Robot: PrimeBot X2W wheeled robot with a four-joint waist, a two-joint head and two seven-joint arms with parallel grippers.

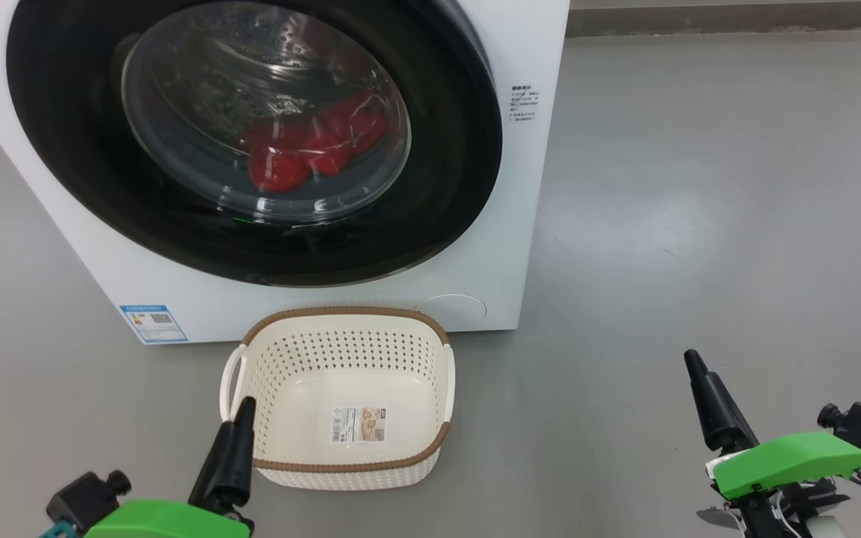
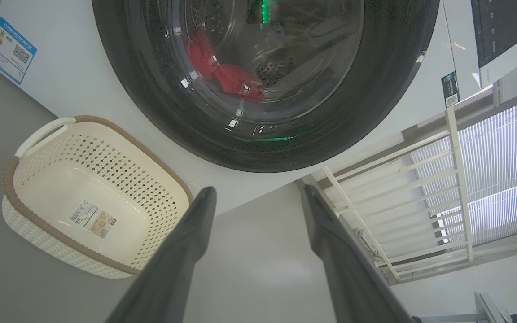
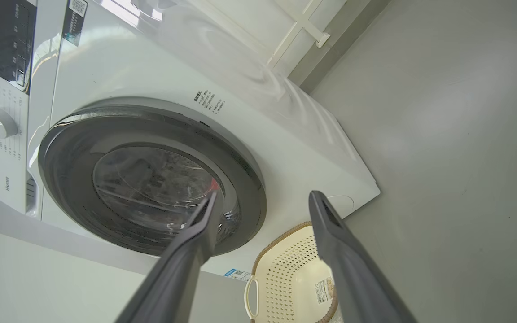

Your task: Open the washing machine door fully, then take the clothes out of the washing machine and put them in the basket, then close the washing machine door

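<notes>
While the washing machine door (image 1: 445, 149) sits shut against the washing machine (image 1: 520, 246), you have no way to the load.

Left claw (image 2: 258, 193): 2 fingers spread wide, gripping nothing, low beside the near left corner of the basket (image 1: 341, 351).
Right claw (image 3: 263, 195): likewise wide apart and holding nothing, well off to the basket's right.
Basket: on the floor just before the machine, below the door, sticker on its bottom showing.
The clothes (image 1: 311, 142): red, low in the drum behind the glass.

Handling, as I judge it:
- The door is rigid, hinged and probably latched. Its glossy black rim looks slippery, so hook a fingertip behind the edge rather than pinch. I cannot tell which side has the handle.
- The clothes look soft, light and limp, so pinch a raised fold.
- The basket looks light and may skate if you knock it.
</notes>
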